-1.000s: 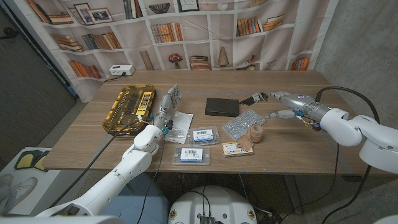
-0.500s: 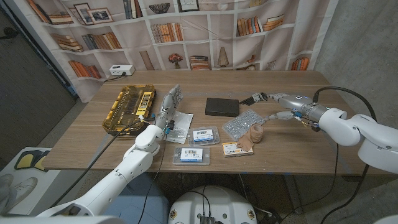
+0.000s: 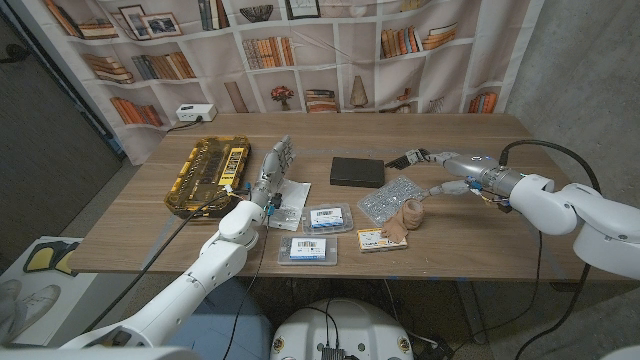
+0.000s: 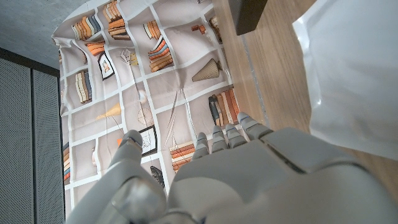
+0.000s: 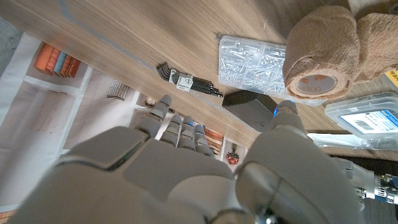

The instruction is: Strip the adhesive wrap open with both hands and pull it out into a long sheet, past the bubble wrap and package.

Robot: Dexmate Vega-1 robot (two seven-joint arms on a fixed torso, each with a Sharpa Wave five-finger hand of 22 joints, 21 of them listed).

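I ease my spread-fingered, empty right hand [image 3: 452, 166] toward the tan wrap roll [image 3: 411, 214], aiming to grip its loose end.

Near the middle of the head view, the adhesive wrap roll [image 3: 411, 216] on the table [image 3: 470, 250], touching the lower edge of the bubble wrap [image 3: 391, 199]; just below-left of the roll, a small package [image 3: 380, 239]; left of that, two flat packets [image 3: 327, 219], one above the other [image 3: 307, 250]; above the bubble wrap, a flat box [image 3: 357, 171]; right of the box, a hex key set [image 3: 406, 158]; far left, an organizer case [image 3: 208, 174]; left hand [image 3: 272, 168] just right of the case, above a plastic bag [image 3: 287, 204]; right hand [image 3: 452, 170] right of the bubble wrap, apart from the roll.
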